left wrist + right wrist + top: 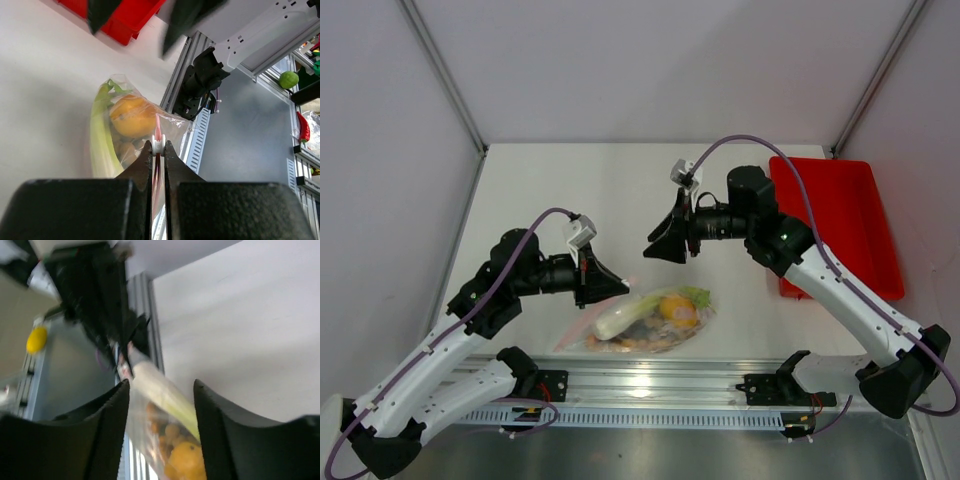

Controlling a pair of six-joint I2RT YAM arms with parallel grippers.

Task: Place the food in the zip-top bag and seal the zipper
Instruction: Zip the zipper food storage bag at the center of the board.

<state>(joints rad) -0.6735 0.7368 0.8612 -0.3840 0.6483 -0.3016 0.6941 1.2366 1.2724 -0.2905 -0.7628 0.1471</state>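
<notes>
The zip-top bag lies near the table's front edge, holding the food: a round orange-yellow fruit, a green-white leek and small tan balls. My left gripper is at the bag's left end, shut on the pinkish zipper, with a white slider at its fingertips. In the left wrist view the fruit and leek show through the plastic. My right gripper hovers above and behind the bag, open and holding nothing. In the right wrist view the bag appears between its open jaws, well below them.
A red tray stands at the right side of the table. The aluminium rail carrying the arm bases runs along the front edge, just in front of the bag. White walls enclose the table on the left, back and right.
</notes>
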